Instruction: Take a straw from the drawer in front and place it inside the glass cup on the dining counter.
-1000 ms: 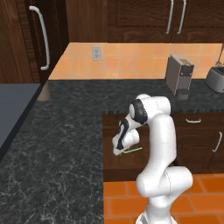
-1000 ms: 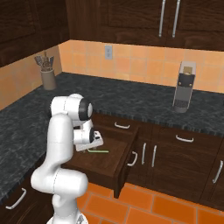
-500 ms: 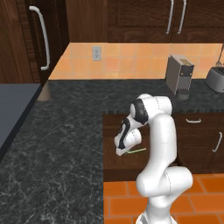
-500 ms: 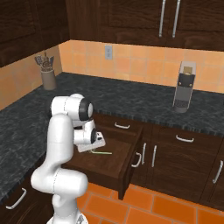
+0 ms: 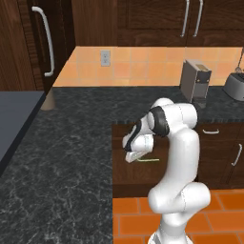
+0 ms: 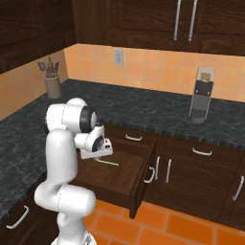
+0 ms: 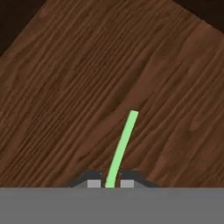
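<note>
The dark wooden drawer (image 6: 125,178) stands pulled open below the black granite worktop, its floor showing in the hand view (image 7: 87,78). My gripper (image 7: 109,183) reaches down into it and is shut on the thin light green straw (image 7: 121,145), which runs up from between the two fingertips over the drawer floor. From the left base view the straw (image 5: 148,160) pokes out to the right under the hand (image 5: 136,153); from the right base view the straw (image 6: 107,162) lies under the hand (image 6: 97,152). The glass cup and the dining counter are out of view.
Black speckled worktop (image 5: 62,157) surrounds the drawer. A toaster-like appliance (image 5: 195,81) stands at the back, a utensil jar (image 6: 51,82) in the far corner. Closed drawers with silver handles (image 6: 201,152) lie to the right, an orange tiled floor (image 6: 162,225) below.
The fingers have closed on the straw in the drawer; a second ago they stood apart. The arm has clearly moved.
</note>
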You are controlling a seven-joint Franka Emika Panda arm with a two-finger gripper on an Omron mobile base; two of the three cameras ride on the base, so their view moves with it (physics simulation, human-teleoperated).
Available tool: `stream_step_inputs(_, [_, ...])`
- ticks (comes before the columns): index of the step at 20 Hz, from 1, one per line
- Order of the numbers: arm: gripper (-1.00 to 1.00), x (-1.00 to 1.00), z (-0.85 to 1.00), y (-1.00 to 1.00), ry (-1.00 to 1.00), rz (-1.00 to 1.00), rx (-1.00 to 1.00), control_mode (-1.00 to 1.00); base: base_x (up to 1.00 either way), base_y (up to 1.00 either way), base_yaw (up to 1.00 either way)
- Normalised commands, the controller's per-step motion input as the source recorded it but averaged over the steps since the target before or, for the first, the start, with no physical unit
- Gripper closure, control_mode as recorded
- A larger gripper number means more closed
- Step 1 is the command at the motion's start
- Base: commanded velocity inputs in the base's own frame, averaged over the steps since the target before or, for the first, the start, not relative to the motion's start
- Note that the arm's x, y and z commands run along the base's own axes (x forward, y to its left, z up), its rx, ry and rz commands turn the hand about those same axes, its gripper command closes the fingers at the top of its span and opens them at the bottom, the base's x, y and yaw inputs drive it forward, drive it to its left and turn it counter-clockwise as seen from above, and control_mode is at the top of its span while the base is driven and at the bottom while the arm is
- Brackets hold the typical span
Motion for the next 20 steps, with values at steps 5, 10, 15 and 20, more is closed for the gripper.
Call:
stream_step_inputs(5, [1.00, -0.01, 1.00, 0.00, -0.01, -0.13, 0.20, -1.00, 0.00, 0.00, 0.00])
stream_step_inputs(10, [1.00, 0.06, 1.00, 0.00, -0.01, -0.18, 0.10, -1.00, 0.00, 0.00, 0.00])
stream_step_inputs(15, [1.00, 0.15, 1.00, 0.00, 0.01, -0.20, 0.01, -1.00, 0.00, 0.00, 0.00])
stream_step_inputs(20, [1.00, -0.01, 1.00, 0.00, 0.15, -0.19, 0.00, -1.00, 0.00, 0.00, 0.00])
